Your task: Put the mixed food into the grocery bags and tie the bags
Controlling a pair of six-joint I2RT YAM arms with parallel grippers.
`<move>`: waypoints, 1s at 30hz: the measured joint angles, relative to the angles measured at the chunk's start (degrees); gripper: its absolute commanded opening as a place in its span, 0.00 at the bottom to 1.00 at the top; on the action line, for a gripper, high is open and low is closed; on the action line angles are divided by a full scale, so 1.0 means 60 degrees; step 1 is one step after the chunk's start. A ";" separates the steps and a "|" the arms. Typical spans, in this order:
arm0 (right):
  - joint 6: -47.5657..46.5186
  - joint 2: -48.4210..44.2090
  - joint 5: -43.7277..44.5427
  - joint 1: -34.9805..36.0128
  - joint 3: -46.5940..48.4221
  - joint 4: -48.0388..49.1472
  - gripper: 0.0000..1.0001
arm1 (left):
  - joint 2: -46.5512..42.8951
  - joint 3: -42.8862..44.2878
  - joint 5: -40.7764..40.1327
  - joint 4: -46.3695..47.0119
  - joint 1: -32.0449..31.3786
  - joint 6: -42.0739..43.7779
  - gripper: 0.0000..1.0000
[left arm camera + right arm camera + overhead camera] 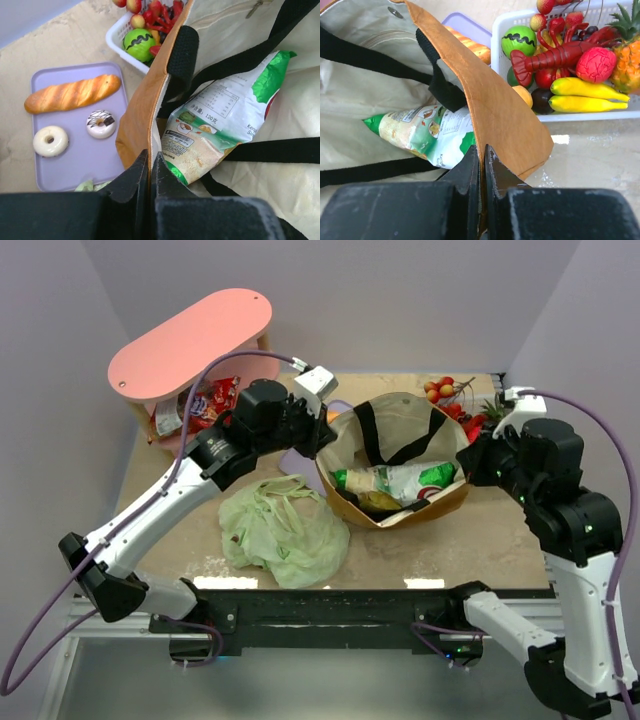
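From my overhead feed, a pink oval-topped stand [190, 343] sits at ten o'clock on the tan table [480, 540]. A white basket [590, 116] of toy produce is at one o'clock. On the right wrist feed I see a red lobster [560, 56] lying across it. From the lobster, a green ball [517, 40] with a black squiggle sits at ten o'clock, a bumpy red fruit [596, 64] at three and two yellow fruits [585, 95] at five. A pineapple [626, 65] stands at the basket's three o'clock edge. A lavender tray [75, 160] lies at nine o'clock in my left wrist feed.
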 measured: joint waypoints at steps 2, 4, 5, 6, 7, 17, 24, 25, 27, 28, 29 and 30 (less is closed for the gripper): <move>0.0007 -0.0124 -0.0076 0.0000 -0.0062 0.0011 0.00 | -0.0080 0.0033 0.0149 -0.0029 0.0011 -0.0066 0.00; 0.0018 -0.0237 -0.0229 0.0000 -0.0317 0.0091 0.00 | -0.0102 0.0026 0.0328 -0.0149 0.0044 -0.0117 0.00; 0.0026 -0.0266 -0.0262 0.0000 -0.0506 0.0135 0.00 | -0.0098 0.0000 0.0455 -0.0208 0.0091 -0.0146 0.00; 0.0036 -0.0273 -0.0335 0.0000 -0.0725 0.0189 0.00 | -0.0098 -0.0058 0.0557 -0.0299 0.0160 -0.0157 0.00; 0.0044 -0.0266 -0.0452 0.0000 -0.0936 0.0237 0.00 | -0.0098 -0.0113 0.0637 -0.0375 0.0219 -0.0157 0.00; 0.0168 -0.0073 -0.0969 0.0000 -0.2543 0.1056 0.00 | 0.0361 -0.0681 0.1450 -0.0685 0.0805 -0.0153 0.39; 0.0357 -0.0138 -0.0951 0.0000 -0.3126 0.1978 0.00 | 0.0255 -0.0681 0.0557 -0.0313 0.0820 0.0157 1.00; 0.0372 -0.0135 -0.0951 0.0000 -0.3158 0.2055 0.00 | 0.0160 -0.0681 0.0193 -0.0295 0.0820 0.0189 1.00; 0.0415 -0.0135 -0.0947 0.0000 -0.3235 0.2211 0.00 | -0.0087 -0.0681 -0.0667 -0.0284 0.0827 0.0215 1.00; 0.0433 -0.0135 -0.0943 0.0000 -0.3264 0.2277 0.00 | -0.0270 -0.0681 -0.1100 -0.0262 0.0841 0.0229 1.00; 0.0444 -0.0131 -0.0940 0.0000 -0.3286 0.2342 0.00 | -0.0477 -0.0685 -0.1494 -0.0244 0.0871 0.0255 1.00; 0.0444 -0.0127 -0.0936 0.0000 -0.3297 0.2379 0.00 | -0.0710 -0.0696 -0.1836 -0.0200 0.0911 0.0273 1.00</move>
